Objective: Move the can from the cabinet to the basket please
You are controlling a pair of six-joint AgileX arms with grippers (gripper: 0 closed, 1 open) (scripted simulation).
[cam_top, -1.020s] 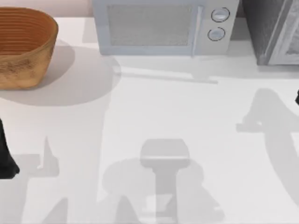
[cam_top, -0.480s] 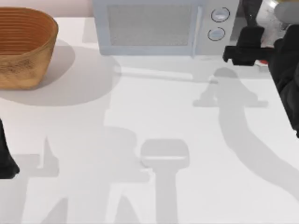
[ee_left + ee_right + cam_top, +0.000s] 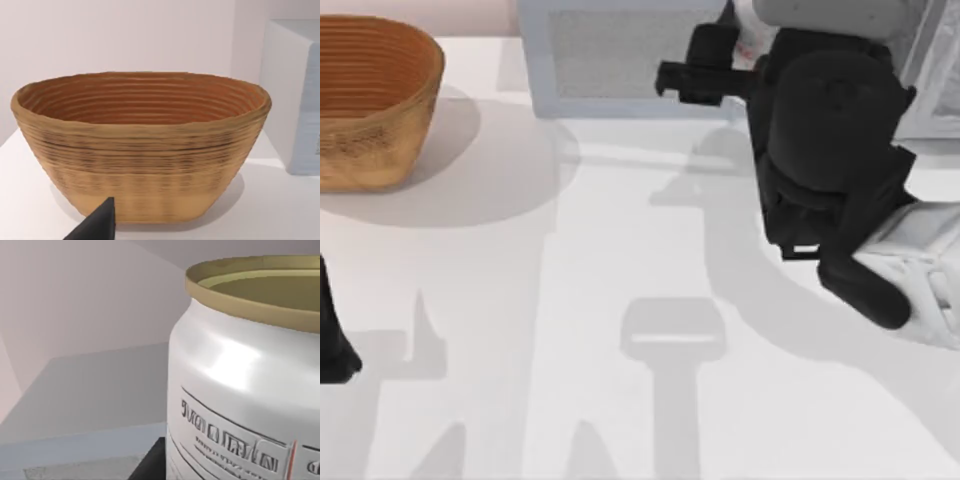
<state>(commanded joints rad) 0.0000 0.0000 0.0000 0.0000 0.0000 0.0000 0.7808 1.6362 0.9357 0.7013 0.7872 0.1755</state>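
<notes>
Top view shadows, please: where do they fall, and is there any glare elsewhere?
Top view: soft grey arm shadows cross the white table; the brown wicker basket casts one towards the right. Right wrist view: a bright highlight on the white gold-rimmed can.

The can (image 3: 240, 390) bears small embossed print — too blurred to read.

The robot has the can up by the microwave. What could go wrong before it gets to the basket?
1. The small white can with a gold top is in the right claw over the light grey microwave. If the grip slips, it may drop there.
2. The big oval brown wicker basket sits far left on the white table, so it is a long carry and a wobble could mean a miss.
3. The left claw is parked near the basket, so the arms might bump.
</notes>
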